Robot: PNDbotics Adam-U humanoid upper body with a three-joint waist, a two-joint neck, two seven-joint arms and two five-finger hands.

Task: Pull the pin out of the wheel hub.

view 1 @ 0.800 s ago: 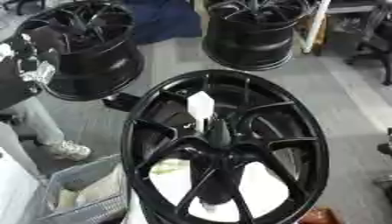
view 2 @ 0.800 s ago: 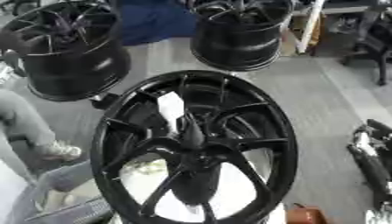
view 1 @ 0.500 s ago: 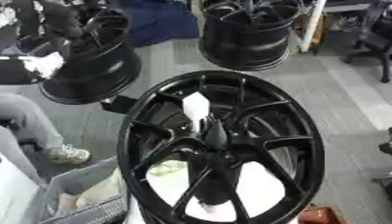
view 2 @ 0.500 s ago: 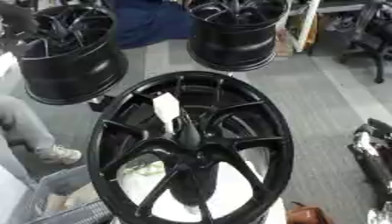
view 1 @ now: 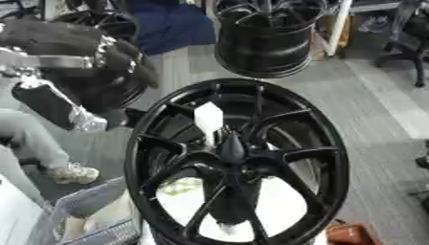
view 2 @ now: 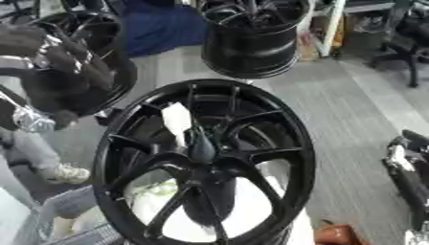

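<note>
A large black wheel [view 1: 337, 143] faces me in the middle of the view, with a black cone-shaped hub [view 1: 231, 146] where its spokes meet. A white pin [view 1: 208, 119] sticks up out of the wheel just above and left of the hub. My left hand [view 1: 117, 52] is blurred at the upper left, above and left of the wheel's rim, apart from the pin. It is open, its fingers relaxed and drooping towards the wheel. My right hand [view 2: 408, 160] lies low at the right edge of the right eye view, away from the wheel.
Two more black wheels stand behind, one at the top centre [view 1: 268, 40] and one at the upper left [view 2: 100, 28] behind my left hand. A person's leg and shoe [view 1: 71, 174] are at the left. A grey crate [view 1: 88, 206] sits lower left, an orange object [view 1: 352, 234] lower right.
My left hand has come in from the upper left, moving right and down towards the wheel's rim. The pin and the right hand have not moved.
</note>
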